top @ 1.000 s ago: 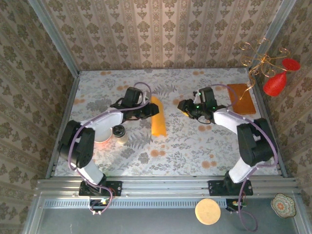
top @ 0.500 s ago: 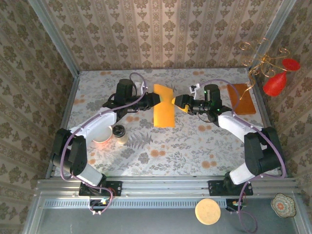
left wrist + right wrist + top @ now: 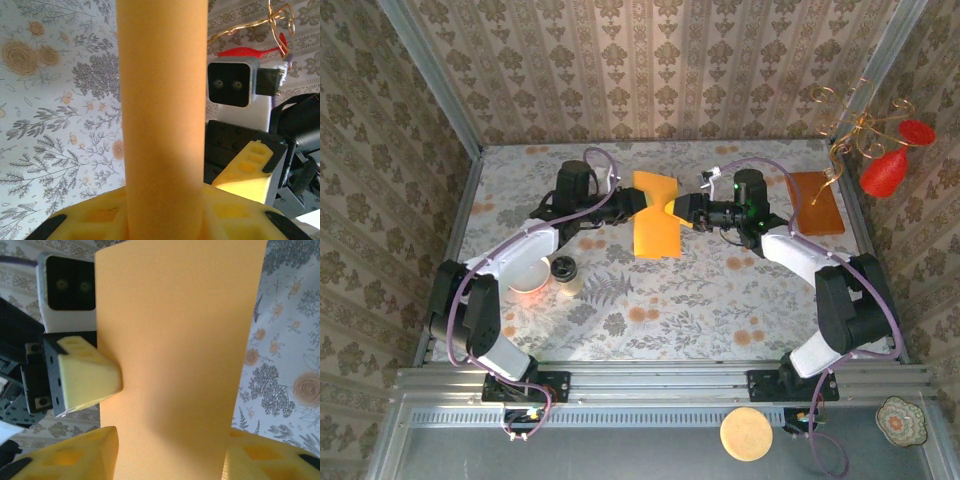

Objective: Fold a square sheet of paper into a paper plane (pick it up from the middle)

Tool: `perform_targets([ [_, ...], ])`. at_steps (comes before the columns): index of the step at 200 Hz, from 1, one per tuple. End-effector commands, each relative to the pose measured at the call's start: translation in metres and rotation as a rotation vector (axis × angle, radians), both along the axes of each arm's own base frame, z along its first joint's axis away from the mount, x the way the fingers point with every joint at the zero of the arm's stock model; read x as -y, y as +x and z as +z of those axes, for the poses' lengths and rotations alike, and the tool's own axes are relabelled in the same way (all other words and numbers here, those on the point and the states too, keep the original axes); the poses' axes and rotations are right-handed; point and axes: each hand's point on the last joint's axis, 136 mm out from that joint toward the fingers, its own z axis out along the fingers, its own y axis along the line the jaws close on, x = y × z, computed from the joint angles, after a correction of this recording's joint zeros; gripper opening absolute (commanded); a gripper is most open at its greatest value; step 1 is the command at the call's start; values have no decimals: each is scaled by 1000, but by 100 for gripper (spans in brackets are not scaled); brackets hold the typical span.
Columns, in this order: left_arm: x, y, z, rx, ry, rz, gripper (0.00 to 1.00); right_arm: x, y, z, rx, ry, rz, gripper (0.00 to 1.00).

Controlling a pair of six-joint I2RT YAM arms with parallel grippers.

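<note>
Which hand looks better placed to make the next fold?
Probably right: the left hand is busy holding up the square sheet of paper, while the right hand straddles its other edge.

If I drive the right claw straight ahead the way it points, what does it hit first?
The square sheet of paper, standing between the right claw's fingers; just beyond, probably the left claw holding it, though depth is unclear.
</note>
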Motion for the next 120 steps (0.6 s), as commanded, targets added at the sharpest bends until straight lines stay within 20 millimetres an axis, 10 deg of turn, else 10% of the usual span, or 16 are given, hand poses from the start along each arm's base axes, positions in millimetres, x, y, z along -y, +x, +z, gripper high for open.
perform_targets([
  [1, -2, 5, -5, -8, -2, 11, 32, 2, -6, 15, 24, 20, 18, 44],
  [64, -3, 7, -13, -25, 14, 24, 33, 11, -3, 6, -20, -50, -45, 10],
  [120, -50, 22, -54, -73, 198, 201, 66, 58, -5, -3, -97, -201, -182, 0],
])
